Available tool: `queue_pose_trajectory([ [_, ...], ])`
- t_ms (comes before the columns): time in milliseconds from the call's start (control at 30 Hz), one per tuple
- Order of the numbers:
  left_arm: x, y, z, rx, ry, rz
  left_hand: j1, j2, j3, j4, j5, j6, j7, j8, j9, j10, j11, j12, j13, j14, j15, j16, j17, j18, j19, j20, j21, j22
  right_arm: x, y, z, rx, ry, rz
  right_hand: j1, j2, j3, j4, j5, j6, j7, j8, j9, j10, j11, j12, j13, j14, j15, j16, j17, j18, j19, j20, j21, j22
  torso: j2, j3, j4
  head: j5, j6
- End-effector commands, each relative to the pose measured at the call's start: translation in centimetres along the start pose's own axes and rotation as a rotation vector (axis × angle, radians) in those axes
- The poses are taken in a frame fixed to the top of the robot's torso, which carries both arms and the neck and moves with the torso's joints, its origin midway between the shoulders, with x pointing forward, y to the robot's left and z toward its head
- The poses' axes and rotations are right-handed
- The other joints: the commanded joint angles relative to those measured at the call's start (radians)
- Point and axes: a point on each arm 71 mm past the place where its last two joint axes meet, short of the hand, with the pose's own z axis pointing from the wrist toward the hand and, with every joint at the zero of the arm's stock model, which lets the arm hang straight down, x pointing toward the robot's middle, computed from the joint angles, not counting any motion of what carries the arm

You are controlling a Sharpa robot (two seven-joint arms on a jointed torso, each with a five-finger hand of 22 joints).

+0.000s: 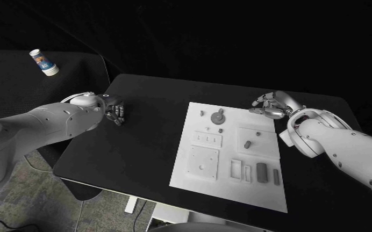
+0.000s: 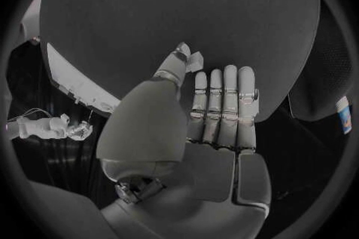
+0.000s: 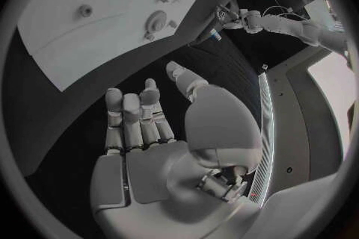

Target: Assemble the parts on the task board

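Your white rectangular task board (image 1: 233, 189) lies mid-bench, slightly toward 4 o'clock, w/ small grey parts on it: a round disc part (image 1: 219, 118) near its 12 o'clock edge, oblong blocks (image 1: 262, 172) toward 5 o'clock. Nothing looks picked yet, so I'd say assembly hasn't begun. Right robot hand (image 1: 269, 106) hovers at the board's 1 o'clock corner, fingers apart, holding nothing; probably staged to reach in. Left robot hand (image 1: 115, 109) is about to grip a small block at 9 o'clock, well apart, also spread & empty. Matte black bench (image 1: 140, 151); dark room, a paper cup (image 1: 43, 63) lying off at 10 o'clock.
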Motion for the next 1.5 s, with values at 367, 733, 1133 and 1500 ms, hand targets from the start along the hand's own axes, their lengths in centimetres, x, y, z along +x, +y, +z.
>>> queue_pose_trajectory([
  [367, 0.1, -0.3, 0.3, -0.004, 0.021, 0.01, 0.022, 0.018, 0.056, 0.019, 0.001, 0.03, 0.001, 0.013, 0.006, 0.029, -0.002, 0.003, 0.002, 0.016, -0.004, 0.001, 0.004, -0.007, 0.01, 0.006, -0.009, 0.004, 0.2, 0.2, 0.0, -0.01, 0.015, 0.0, -0.001, 0.008, 0.004, 0.005, 0.005, 0.001, 0.007, 0.004, 0.001, 0.003, 0.0, 0.004, -0.002, -0.002, -0.005, -0.002, -0.001, 0.009, -0.004, 0.002, 0.095, -0.001, 0.0, 0.0003, -0.0005, 0.052, -0.006],
  [733, 0.3, -0.9, 0.4, 0.015, 0.018, 0.005, 0.024, 0.02, 0.061, 0.021, 0.001, 0.033, 0.0, 0.014, 0.006, 0.032, -0.003, 0.003, 0.002, 0.017, -0.004, 0.001, 0.004, -0.007, 0.009, 0.006, -0.009, 0.004, 0.2, 0.1, 0.0, -0.01, 0.015, 0.0, -0.002, 0.009, 0.004, 0.006, 0.005, 0.002, 0.007, 0.004, 0.001, 0.003, 0.0, 0.004, -0.002, -0.001, -0.005, -0.002, -0.001, 0.009, -0.004, 0.002, 0.095, -0.001, 0.0, 0.0005, 0.0002, 0.132, -0.022],
  [1133, 0.3, -1.3, 0.6, 0.03, 0.025, 0.004, 0.029, 0.024, 0.079, 0.026, 0.001, 0.039, -0.006, 0.016, 0.008, 0.037, -0.007, 0.0, 0.0, 0.022, -0.005, 0.003, 0.006, -0.007, 0.009, 0.007, -0.011, 0.005, 0.2, 0.1, 0.0, -0.01, 0.016, 0.0, -0.003, 0.009, 0.004, 0.006, 0.005, 0.002, 0.007, 0.005, 0.001, 0.004, 0.0, 0.004, -0.002, -0.001, -0.005, -0.002, -0.001, 0.009, -0.004, 0.002, 0.096, -0.001, 0.0, 0.0006, 0.0004, 0.156, -0.022],
  [1500, 0.3, -1.0, 0.6, 0.011, 0.025, 0.014, 0.051, 0.029, 0.149, 0.033, 0.0, 0.078, -0.004, 0.032, 0.017, 0.092, -0.012, -0.005, 0.0, 0.065, -0.015, 0.023, 0.018, -0.001, 0.018, 0.007, -0.005, 0.012, 0.1, 0.1, 0.0, -0.008, 0.017, 0.0, -0.003, 0.01, 0.004, 0.007, 0.005, 0.002, 0.007, 0.005, 0.001, 0.004, 0.0, 0.004, -0.002, -0.001, -0.005, -0.002, -0.001, 0.009, -0.004, 0.002, 0.096, -0.001, 0.0, 0.0001, 0.0003, 0.16, -0.026],
])
